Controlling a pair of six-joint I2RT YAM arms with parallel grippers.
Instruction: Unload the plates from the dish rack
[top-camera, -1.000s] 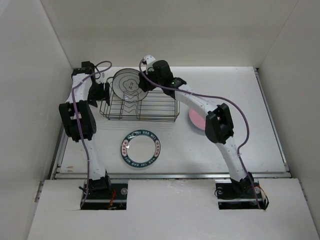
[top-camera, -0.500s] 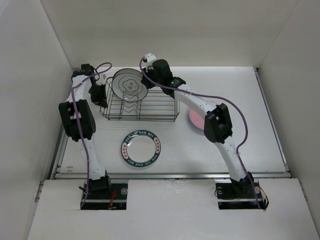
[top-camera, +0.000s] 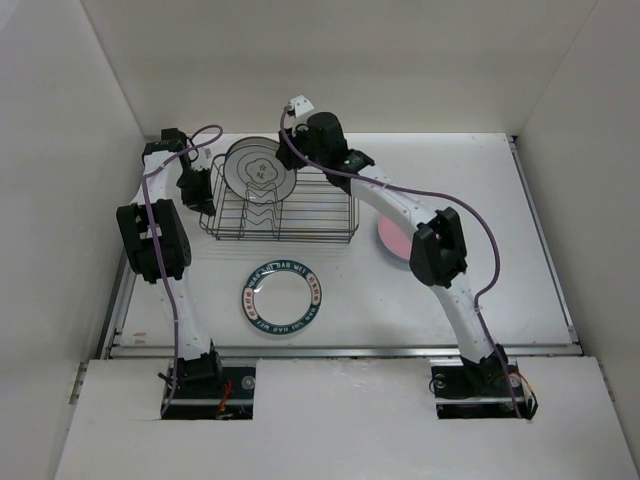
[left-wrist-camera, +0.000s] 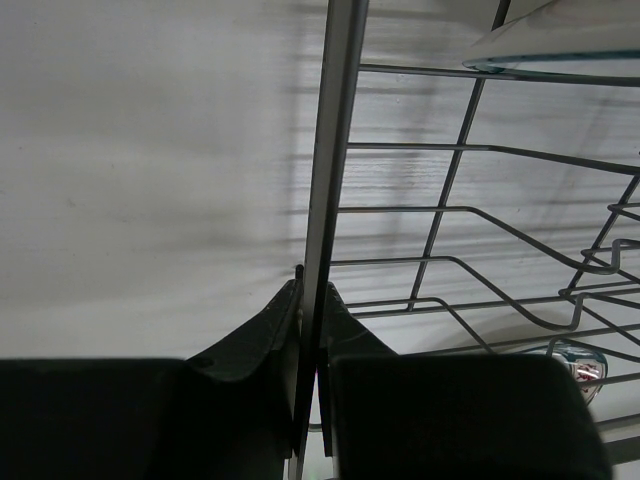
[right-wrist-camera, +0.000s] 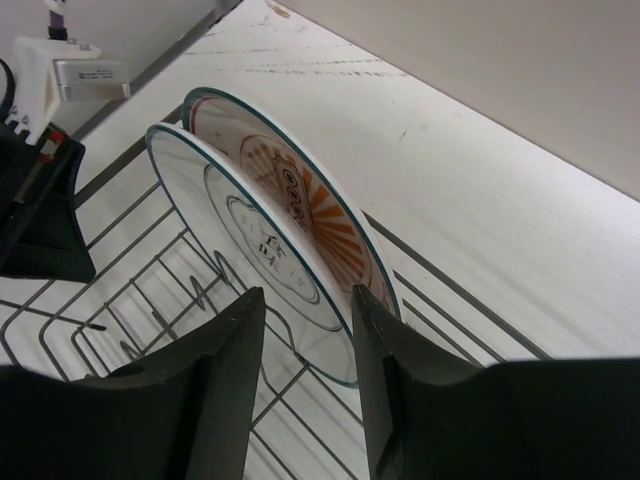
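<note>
On our white surface (top-camera: 480, 290) the dish rack (top-camera: 310, 215) holds a grey-ringed plate (right-wrist-camera: 250, 240) and an orange-centred plate (right-wrist-camera: 300, 195) upright. A lettered-rim plate (top-camera: 281, 297) and a pink plate (top-camera: 390, 238) lie flat outside. Our left gripper (left-wrist-camera: 310, 300) pinches the rack's rim; our right gripper (right-wrist-camera: 308, 298) is closing on the upright plates' edge.

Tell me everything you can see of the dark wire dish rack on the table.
The dark metal wire dish rack is a rectangular basket with wavy divider prongs inside. It sits flat on the white table. Two round plates stand on edge in its back left part. The left gripper is shut on its left rim.
</note>
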